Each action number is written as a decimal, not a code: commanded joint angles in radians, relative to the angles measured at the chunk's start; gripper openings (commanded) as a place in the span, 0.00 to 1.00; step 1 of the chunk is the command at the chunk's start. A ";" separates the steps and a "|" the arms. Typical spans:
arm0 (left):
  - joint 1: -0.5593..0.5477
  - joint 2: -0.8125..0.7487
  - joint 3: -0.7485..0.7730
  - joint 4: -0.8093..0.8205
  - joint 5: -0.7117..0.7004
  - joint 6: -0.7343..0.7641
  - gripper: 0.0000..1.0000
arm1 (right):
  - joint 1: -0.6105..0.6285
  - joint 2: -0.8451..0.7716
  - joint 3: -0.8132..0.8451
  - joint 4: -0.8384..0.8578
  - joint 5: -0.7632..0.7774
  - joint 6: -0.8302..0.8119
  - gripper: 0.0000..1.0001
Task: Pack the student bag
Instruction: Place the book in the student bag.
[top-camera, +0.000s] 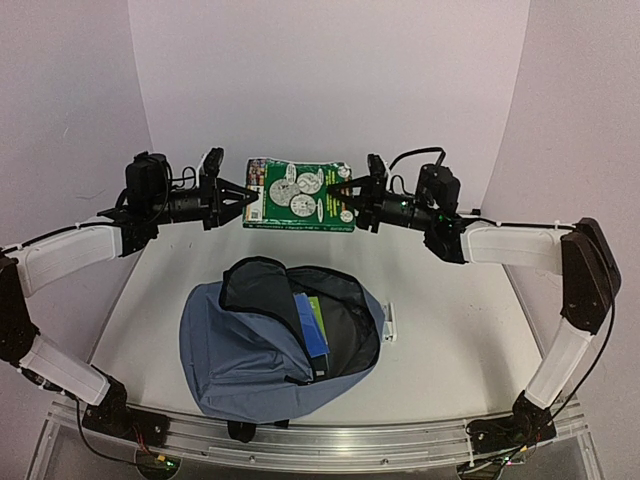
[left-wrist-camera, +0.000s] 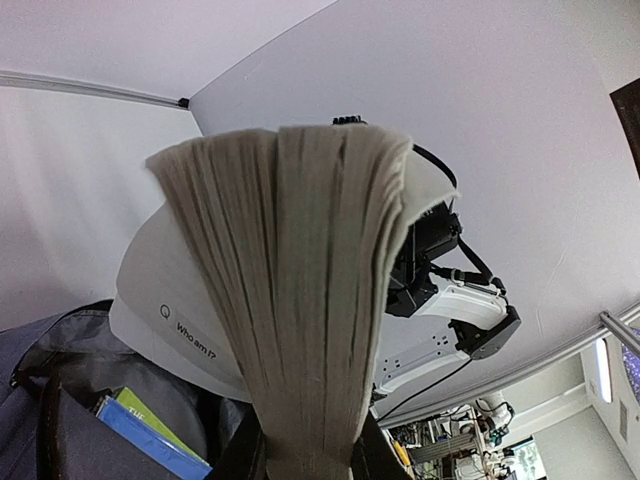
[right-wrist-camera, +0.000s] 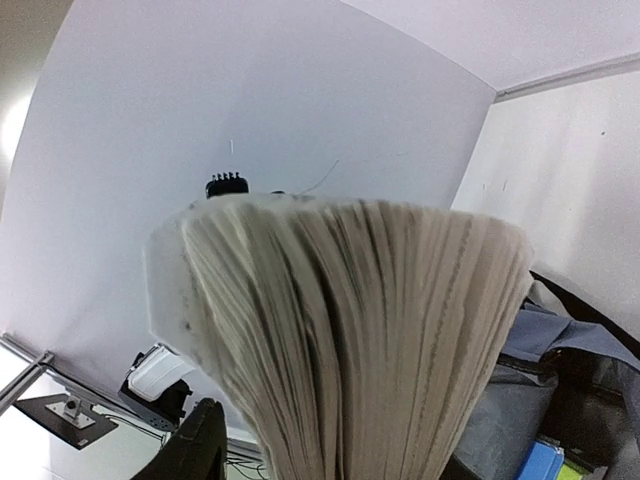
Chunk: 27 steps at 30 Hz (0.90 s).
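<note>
A thick book with a green cover (top-camera: 300, 196) hangs in the air behind the student bag (top-camera: 250, 350), which lies on the table with its main pocket gaping. My left gripper (top-camera: 245, 200) is shut on the book's left edge; in the left wrist view its page block (left-wrist-camera: 300, 300) is pinched at the left gripper (left-wrist-camera: 308, 465). My right gripper (top-camera: 342, 195) straddles the book's right edge with its jaws open. In the right wrist view one finger (right-wrist-camera: 195, 450) stands a little off the pages (right-wrist-camera: 370, 340). A blue notebook (top-camera: 312, 325) and a green item sit inside the bag.
A small white object (top-camera: 389, 322) lies on the table just right of the bag. White walls close in the back and both sides. The bag's fabric (right-wrist-camera: 560, 340) lies below the book.
</note>
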 joint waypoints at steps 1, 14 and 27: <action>-0.004 -0.018 0.010 0.035 0.047 -0.005 0.00 | 0.005 -0.058 -0.006 0.168 0.007 0.032 0.26; -0.005 -0.119 0.007 -0.690 -0.381 0.226 0.84 | 0.005 -0.287 -0.085 -0.217 0.272 -0.261 0.00; -0.007 -0.248 -0.168 -0.796 -0.277 0.193 0.91 | 0.005 -0.460 -0.170 -0.608 0.374 -0.332 0.00</action>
